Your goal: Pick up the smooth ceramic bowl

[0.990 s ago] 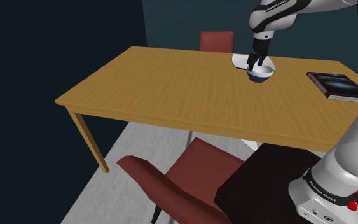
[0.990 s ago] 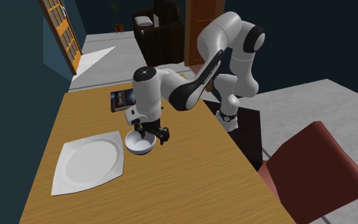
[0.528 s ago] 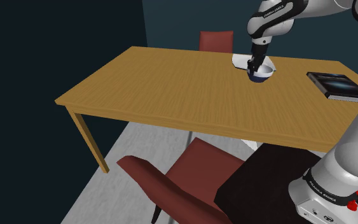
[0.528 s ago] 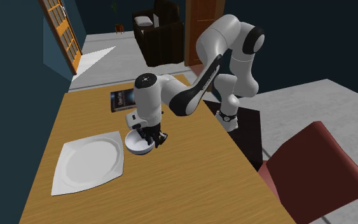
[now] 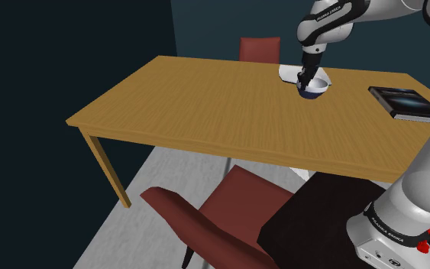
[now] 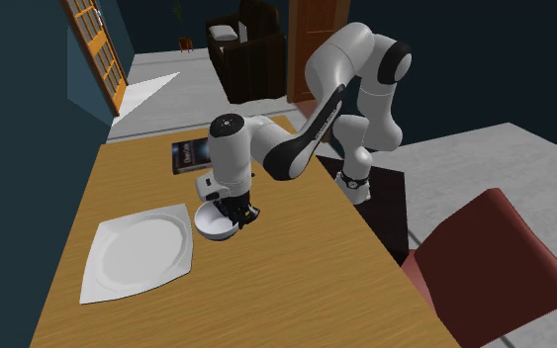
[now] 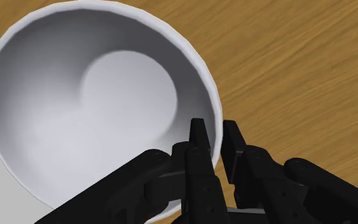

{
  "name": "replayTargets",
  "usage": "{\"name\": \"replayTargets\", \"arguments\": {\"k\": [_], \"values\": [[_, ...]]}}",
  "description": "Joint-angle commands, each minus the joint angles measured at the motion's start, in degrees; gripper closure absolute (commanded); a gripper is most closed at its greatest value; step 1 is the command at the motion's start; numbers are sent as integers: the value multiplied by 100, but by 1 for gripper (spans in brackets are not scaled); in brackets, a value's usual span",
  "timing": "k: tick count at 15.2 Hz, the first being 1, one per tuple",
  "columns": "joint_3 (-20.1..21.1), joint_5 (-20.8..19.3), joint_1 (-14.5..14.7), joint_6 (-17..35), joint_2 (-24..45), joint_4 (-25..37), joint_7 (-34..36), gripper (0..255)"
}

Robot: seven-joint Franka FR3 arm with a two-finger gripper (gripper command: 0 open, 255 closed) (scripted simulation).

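Bowl [image 7: 95, 114]: white inside, by the plate [image 6: 138, 252] corner, toward the desk [image 7: 298, 63] edge opposite the stand | claw [image 7: 217, 127]: clenched across bowl's wall, one finger inside | advice: lift vertically, slowly; rim pinch may pivot.

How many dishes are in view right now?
2. The bowl, its rim clasped by the jaws, and a white plate lying flat on the table right beside it, toward the second exterior view's left. The arm could hide some tabletop.

Opposed exterior views share the table [image 5: 190, 99]; wrist close above bowl [image 7: 95, 95].
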Motion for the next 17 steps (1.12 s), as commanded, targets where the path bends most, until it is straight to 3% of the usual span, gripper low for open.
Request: {"name": "replayTargets", "arguments": {"k": [1, 17], "values": [[-2, -13, 3, -74, -26, 39, 9, 255], [-11, -116, 31, -1108, -306, 813, 25, 255]]}}
